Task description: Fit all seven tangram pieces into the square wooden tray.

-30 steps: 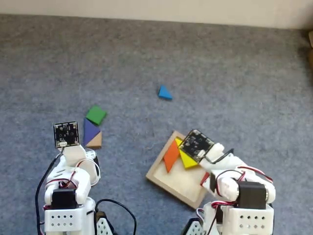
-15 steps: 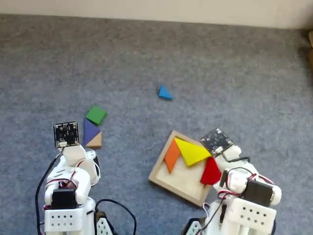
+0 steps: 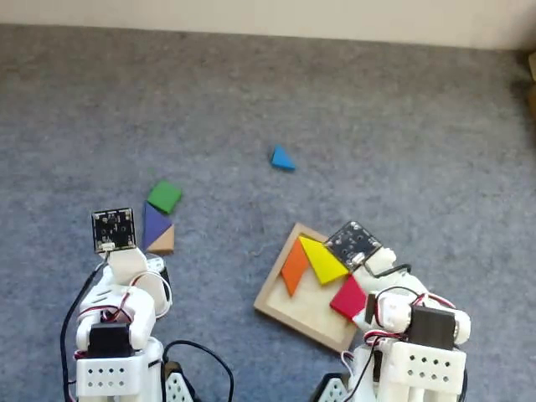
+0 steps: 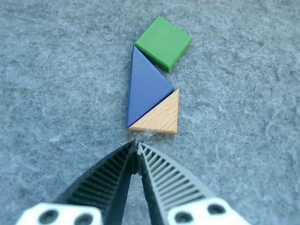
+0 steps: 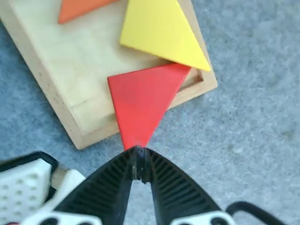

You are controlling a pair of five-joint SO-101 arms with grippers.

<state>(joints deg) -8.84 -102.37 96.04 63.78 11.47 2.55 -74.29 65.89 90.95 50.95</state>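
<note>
Straddling the tray's [image 3: 303, 308] right rim, the red triangle [image 3: 348, 296] lies half over the bare floor and half in over the tray, not yet seated. It sat further right and already across the rim half a second ago, so it has been nudged left towards its slot. Beside it, inside the tray, are the yellow triangle [image 3: 322, 261] and, to its left, the orange piece [image 3: 293, 266]; the orange looks settled, but the yellow has a corner up on the rim. The right fingers [image 5: 136, 161] are clenched together with their tips against the red triangle's near corner. They seem to be pushing it rather than gripping it, though a nip on that corner cannot be ruled out. The right wrist swung out right and has come back in over the tray's far right side. That makes three of seven pieces in or at the tray, and red probably needs one more push to drop flat. Well apart on the left, the wood triangle [image 3: 163, 241], purple triangle [image 3: 153, 224] and green square [image 3: 164, 197] lie touching in a row. The left fingers [image 4: 137, 152] are clenched empty just near the wood triangle, unmoved. The blue triangle [image 3: 282, 158] lies alone, far.
</note>
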